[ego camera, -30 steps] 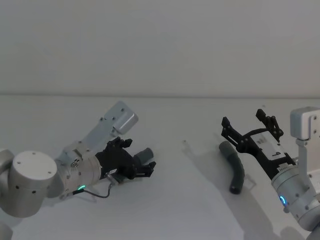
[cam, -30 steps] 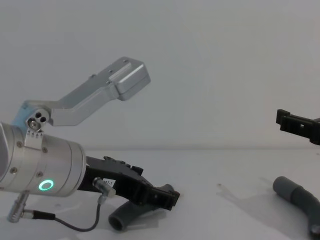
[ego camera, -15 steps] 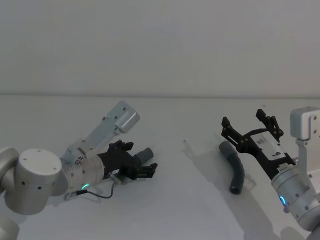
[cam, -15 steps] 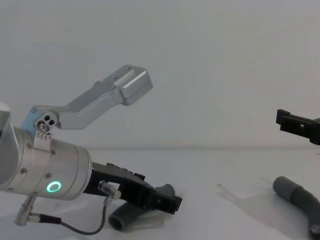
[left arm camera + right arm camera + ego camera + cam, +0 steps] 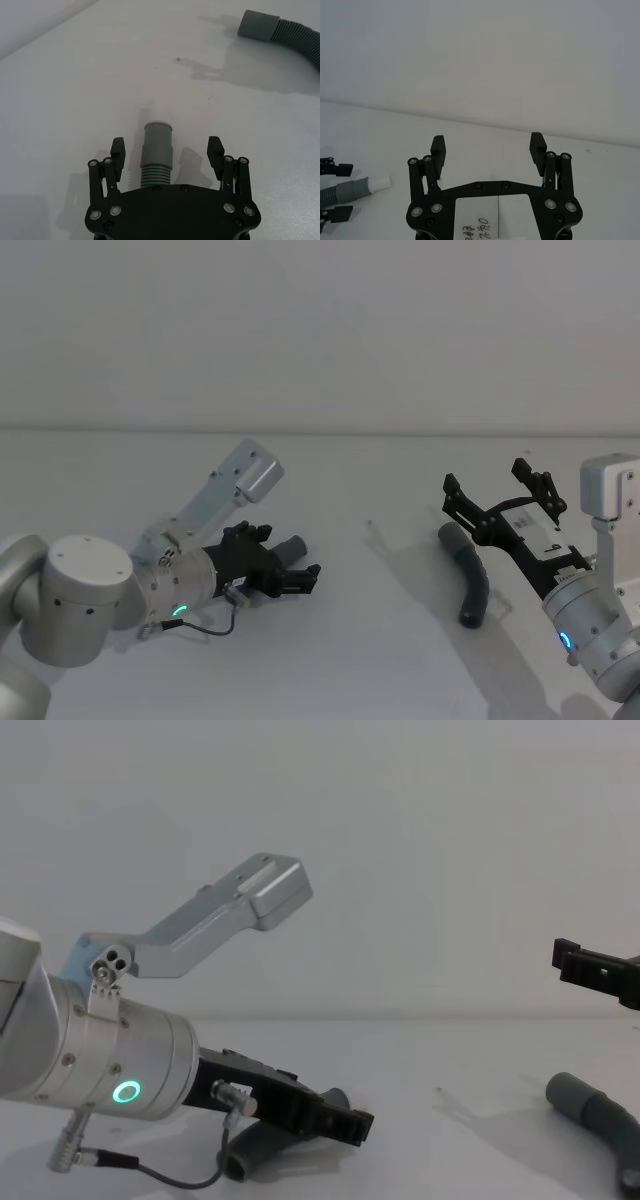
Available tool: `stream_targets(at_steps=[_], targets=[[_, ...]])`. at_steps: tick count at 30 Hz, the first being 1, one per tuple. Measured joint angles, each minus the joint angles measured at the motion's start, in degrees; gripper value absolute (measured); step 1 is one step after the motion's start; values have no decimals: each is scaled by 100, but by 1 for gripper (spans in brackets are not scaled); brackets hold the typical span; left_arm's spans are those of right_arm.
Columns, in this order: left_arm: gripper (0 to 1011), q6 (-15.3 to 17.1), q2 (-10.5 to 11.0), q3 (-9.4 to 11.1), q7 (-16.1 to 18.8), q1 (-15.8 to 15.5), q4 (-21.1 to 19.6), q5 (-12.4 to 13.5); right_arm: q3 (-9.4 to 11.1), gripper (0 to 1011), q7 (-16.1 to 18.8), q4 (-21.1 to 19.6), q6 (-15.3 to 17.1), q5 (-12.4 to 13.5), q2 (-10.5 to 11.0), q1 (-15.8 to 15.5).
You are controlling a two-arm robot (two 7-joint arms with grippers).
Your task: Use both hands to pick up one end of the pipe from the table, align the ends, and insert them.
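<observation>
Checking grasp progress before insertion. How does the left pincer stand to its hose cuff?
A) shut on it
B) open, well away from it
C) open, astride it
C: the left pincer is open, and the cuff lies inside it with a gap on each side.

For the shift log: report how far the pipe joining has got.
Done: nothing joined yet. In hand: the open left gripper straddles one hose piece on the table, fingers clear of it; the open right gripper hangs above the other hose piece. Left: grip both, lift, align, insert.
</observation>
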Motion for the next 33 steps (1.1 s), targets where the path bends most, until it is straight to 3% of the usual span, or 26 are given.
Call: stream_targets(at_steps=[24, 33], targets=[[1001, 313, -59, 42, 41, -56, 38, 56, 0, 999, 0, 0, 0, 0, 0, 0], [822, 343, -70, 40, 48, -62, 46, 70, 0, 1000, 0, 0, 0, 0, 0, 0]])
